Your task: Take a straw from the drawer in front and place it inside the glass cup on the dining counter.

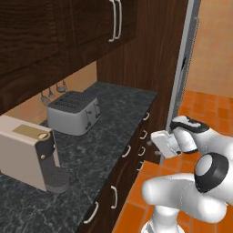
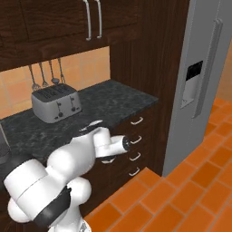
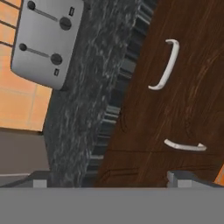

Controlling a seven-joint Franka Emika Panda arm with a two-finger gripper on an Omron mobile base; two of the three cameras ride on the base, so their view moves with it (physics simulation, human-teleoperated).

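My gripper [image 1: 154, 142] hangs in front of a stack of dark wooden drawers [image 1: 144, 136] under the black speckled counter, close to their fronts without touching. In the hand view its fingertips [image 3: 179, 177] stand wide apart and open, with nothing between them. That view looks at a shut drawer front [image 3: 192, 87] with a curved white bar handle [image 3: 165, 65]; a second handle [image 3: 183, 145] sits on the neighbouring front. All drawers [image 2: 135, 138] are shut, so the straw is hidden. The glass cup and the dining counter are out of view.
A silver toaster [image 1: 73, 112] and a beige coffee machine [image 1: 29, 152] stand on the black granite counter [image 1: 116, 118]. A tall grey fridge [image 2: 201, 86] rises right of the drawers. Dark cupboards [image 2: 54, 22] hang above. Orange tiled floor [image 2: 181, 195] lies open to the right.
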